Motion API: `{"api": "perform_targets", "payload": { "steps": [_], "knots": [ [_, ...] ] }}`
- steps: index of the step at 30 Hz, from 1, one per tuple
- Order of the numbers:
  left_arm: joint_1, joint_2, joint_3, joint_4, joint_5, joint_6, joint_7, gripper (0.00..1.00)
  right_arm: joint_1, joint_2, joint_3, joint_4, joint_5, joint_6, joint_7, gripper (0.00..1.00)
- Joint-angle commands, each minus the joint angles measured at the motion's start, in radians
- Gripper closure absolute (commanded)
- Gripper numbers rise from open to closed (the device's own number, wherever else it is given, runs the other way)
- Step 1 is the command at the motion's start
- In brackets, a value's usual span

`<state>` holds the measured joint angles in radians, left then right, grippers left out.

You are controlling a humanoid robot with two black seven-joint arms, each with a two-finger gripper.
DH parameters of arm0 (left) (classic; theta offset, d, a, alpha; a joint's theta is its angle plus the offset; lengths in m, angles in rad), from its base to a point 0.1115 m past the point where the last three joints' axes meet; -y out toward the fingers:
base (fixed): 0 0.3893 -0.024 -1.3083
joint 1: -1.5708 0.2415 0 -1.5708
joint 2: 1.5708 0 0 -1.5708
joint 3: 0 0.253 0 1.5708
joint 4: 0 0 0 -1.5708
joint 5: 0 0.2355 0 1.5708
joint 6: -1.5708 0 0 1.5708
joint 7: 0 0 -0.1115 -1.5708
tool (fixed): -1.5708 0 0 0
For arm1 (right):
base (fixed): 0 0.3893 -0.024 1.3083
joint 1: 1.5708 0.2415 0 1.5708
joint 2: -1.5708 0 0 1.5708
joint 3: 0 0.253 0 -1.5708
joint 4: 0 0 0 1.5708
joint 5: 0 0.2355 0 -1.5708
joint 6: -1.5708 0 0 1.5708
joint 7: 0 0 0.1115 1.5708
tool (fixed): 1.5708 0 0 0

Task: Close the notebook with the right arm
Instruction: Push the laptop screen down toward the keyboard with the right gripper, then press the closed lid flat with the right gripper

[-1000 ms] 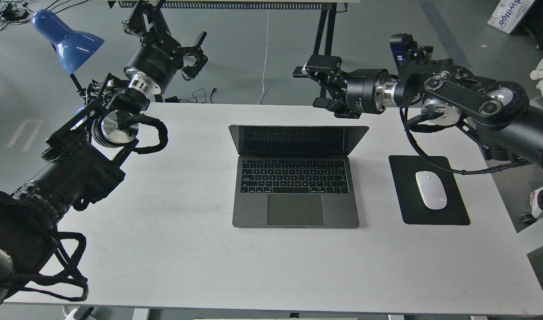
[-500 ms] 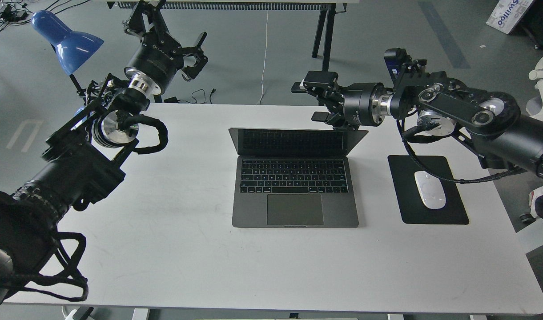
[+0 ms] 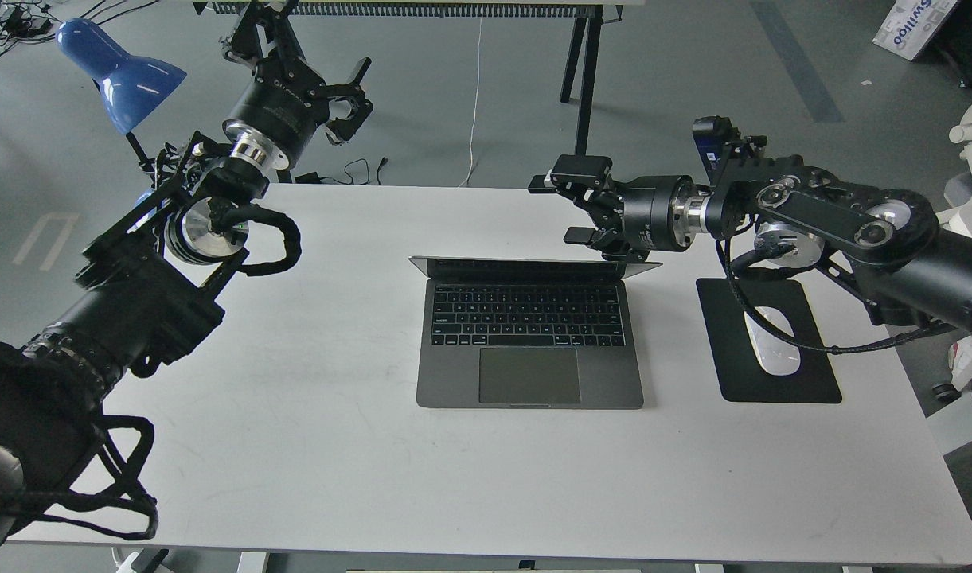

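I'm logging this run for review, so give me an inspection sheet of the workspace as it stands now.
Surface: white table, faint scuffs.
Job's things: notebook at centre, lid tipped well forward but not shut, keyboard visible.
Clutter: white mouse on black mouse pad, right of the notebook.
Grippers: right gripper open, at the lid's right rear corner; left gripper open, raised past the far left edge, holding nothing.
Cables: black cable from the right arm draped across mouse and pad.
Surroundings: blue lamp far left; grey floor with loose wires.
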<state>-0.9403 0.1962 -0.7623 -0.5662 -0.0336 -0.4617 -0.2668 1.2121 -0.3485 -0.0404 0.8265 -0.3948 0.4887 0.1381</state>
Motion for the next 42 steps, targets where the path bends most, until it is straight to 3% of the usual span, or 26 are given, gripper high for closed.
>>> {"api": "perform_targets", "payload": {
  "steps": [1,42],
  "knots": [
    [0.000,0.000,0.000,0.000,0.000,0.000,0.000,0.00,-0.022,-0.012,-0.003,0.014,-0.001,0.000,0.000,0.00],
    [0.000,-0.001,0.000,-0.001,0.000,0.000,0.000,0.00,-0.281,0.075,-0.009,-0.003,-0.058,0.000,0.001,0.00]
  ]
}}
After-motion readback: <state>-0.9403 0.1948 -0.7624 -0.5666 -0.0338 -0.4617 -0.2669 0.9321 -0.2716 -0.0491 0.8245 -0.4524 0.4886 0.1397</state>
